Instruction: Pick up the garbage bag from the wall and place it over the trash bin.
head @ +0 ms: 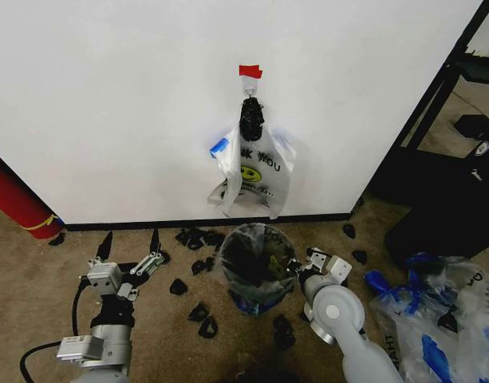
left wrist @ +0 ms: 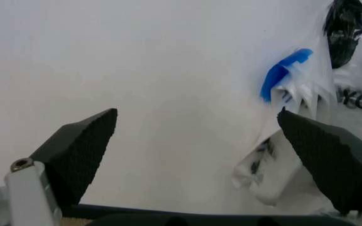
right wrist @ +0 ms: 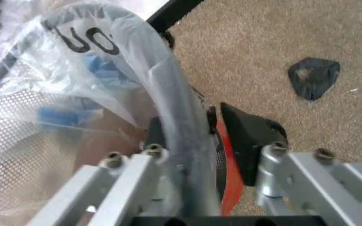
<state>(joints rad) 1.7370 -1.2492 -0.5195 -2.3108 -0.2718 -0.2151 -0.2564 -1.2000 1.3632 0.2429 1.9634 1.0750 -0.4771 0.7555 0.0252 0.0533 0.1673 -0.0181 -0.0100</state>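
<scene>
Straddling the trash bin (right wrist: 168, 127) rim, right gripper (right wrist: 197, 127) pads half-hidden.

Brown carpet floor (head: 37, 279), trash bin (head: 254, 267) standing on it, black scraps (head: 203, 313) scattered around, plastic bags (head: 435, 319) heaped at right.

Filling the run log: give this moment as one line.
garbage bag: hanging on wall | trash bin: already lined | left gripper: open, low, facing wall | right gripper: opening, astride bin rim
</scene>
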